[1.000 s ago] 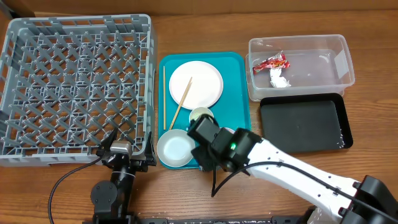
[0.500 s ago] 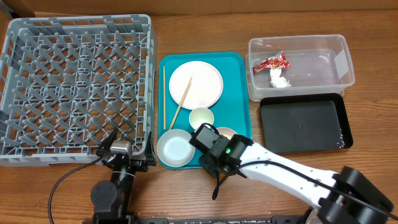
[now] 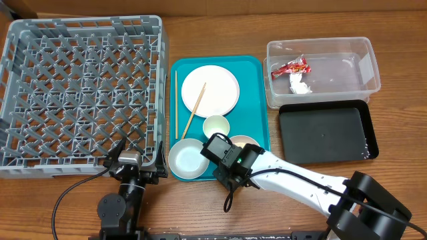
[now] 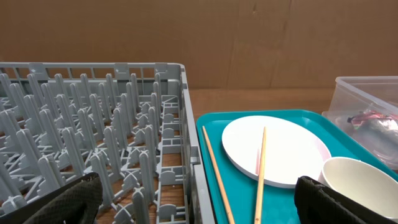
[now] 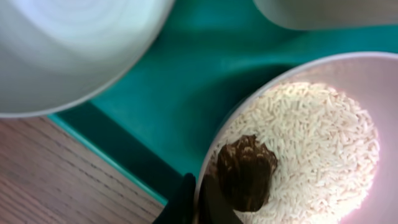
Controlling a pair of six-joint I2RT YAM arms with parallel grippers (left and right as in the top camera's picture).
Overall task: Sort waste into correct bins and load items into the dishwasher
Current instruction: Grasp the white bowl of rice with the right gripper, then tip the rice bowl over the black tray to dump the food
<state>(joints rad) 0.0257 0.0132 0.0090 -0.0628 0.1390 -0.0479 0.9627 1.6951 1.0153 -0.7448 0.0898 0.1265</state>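
Right wrist view first: we see the right gripper [image 5: 198, 198] pinched tight on the near rim of the pink bowl [image 5: 367, 68], one finger inside the rim and one outside, as far as we can tell. The bowl carries a bed of rice [image 5: 311, 137], with a dark lump [image 5: 245, 171] lying on it just beside the grip. It sits on the teal tray [image 5: 205, 81] near the tray's front edge, with bare table [image 5: 56, 180] just beyond.

From overhead, the right gripper [image 3: 229, 155] has the bowl [image 3: 243, 141] by its left front side, so the bowl's weight hangs away from the hand, toward the right. That direction is the one that matters. The black tray [image 3: 327, 133] lies just beside the teal tray on its right, and the clear tub [image 3: 323, 63] sits behind the black tray.

We judge the next move to be a lift and a carry rightward to tip the contents out. A one-sided rim grip may let the bowl sag, so it should rise level and clear the teal tray's raised lip. The cup [image 3: 216, 125] stands just behind the hand and the white bowl [image 3: 187, 159] just to its left; the right side is open.

The left gripper [image 3: 130, 162] rests by the front wall of the dish rack [image 3: 80, 93], jaws spread wide and holding nothing, well apart from the bowl. The right arm is the nearer.
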